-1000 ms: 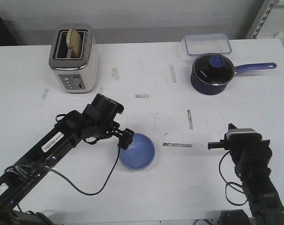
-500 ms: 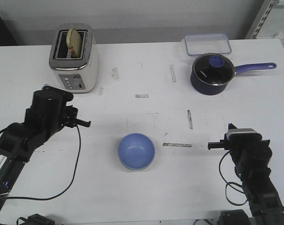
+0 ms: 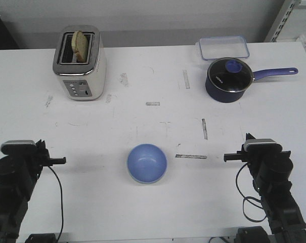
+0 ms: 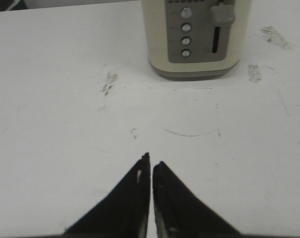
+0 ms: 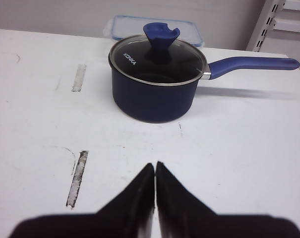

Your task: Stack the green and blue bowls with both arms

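The light blue bowl [image 3: 146, 162] sits upright on the white table [image 3: 158, 76], at the near middle between my two arms. The green bowl does not show as a separate thing in any view; a thin pale edge lines the blue bowl's near rim. My left gripper [image 3: 40, 144] is drawn back at the near left, well clear of the bowl. In the left wrist view it [image 4: 151, 161] is shut and empty over bare table. My right gripper [image 3: 250, 139] is at the near right. In the right wrist view it [image 5: 155, 164] is shut and empty.
A cream toaster [image 3: 79, 63] with a slice of bread stands at the back left and shows in the left wrist view [image 4: 195, 37]. A dark navy saucepan [image 3: 228, 79] with a glass lid and long handle stands at the back right [image 5: 157, 79], with a clear lidded box [image 3: 222, 47] behind it.
My left arm has pulled away from the blue bowl, back and to the left, down to the near left corner. The bowl and the right arm have not moved.
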